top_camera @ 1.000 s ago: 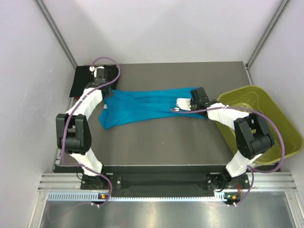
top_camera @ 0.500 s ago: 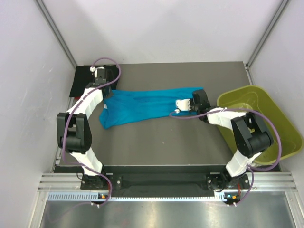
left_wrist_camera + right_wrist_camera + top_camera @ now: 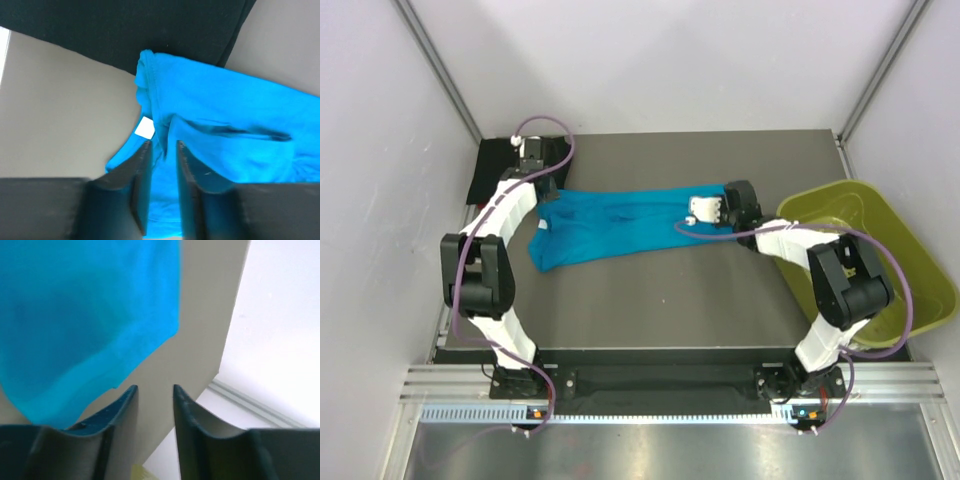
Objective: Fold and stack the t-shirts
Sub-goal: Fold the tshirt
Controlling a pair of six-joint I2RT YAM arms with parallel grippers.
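Observation:
A teal-blue t-shirt [image 3: 620,225] lies stretched crosswise on the grey table [image 3: 650,300]. A black t-shirt [image 3: 492,172] rests at the back left corner. My left gripper [image 3: 548,192] hovers over the teal shirt's left end. In the left wrist view this gripper [image 3: 163,145] is open, with a raised fold of the teal shirt [image 3: 240,145] and its white label [image 3: 145,128] just past the fingertips, and the black shirt [image 3: 125,30] beyond. My right gripper [image 3: 732,192] stands at the shirt's right end. In its own view it [image 3: 154,387] is open over bare table, the teal cloth [image 3: 75,315] to its left.
A yellow-green plastic bin [image 3: 880,250] sits off the table's right side, close to the right arm. White walls enclose the back and both sides. The table's back right edge [image 3: 227,335] lies just beyond the right fingers.
Both grippers, shut on the teal shirt's two ends before, have parted their jaws. The right gripper has shifted slightly toward the back, and the shirt's right end now lies loose.

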